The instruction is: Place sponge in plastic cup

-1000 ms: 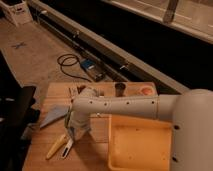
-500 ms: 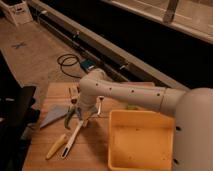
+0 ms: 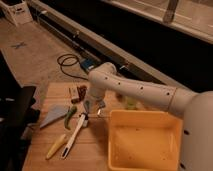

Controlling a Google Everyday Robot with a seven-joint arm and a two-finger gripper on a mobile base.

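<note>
My gripper point(image 3: 94, 106) hangs shut over the middle of the wooden table point(image 3: 50, 100), fingers pointing down, holding a fork. A small rectangular block, apparently the sponge point(image 3: 73, 92), lies at the back left of the table, a little left of and behind the gripper. The pale green plastic cup point(image 3: 131, 102) stands to the right of the gripper, just behind the yellow bin and partly hidden by my white arm point(image 3: 135, 90).
A dark brown cup point(image 3: 82, 91) stands beside the sponge. A grey-blue triangular cloth point(image 3: 52, 116), a green item point(image 3: 70, 118), a white brush point(image 3: 75, 135) and a yellow utensil point(image 3: 55, 146) lie at front left. A large yellow bin point(image 3: 145, 142) fills the front right.
The gripper has risen from above the brush and cloth and moved right and toward the back of the table. It stayed shut. The fork has moved with it; the other objects have not moved.
</note>
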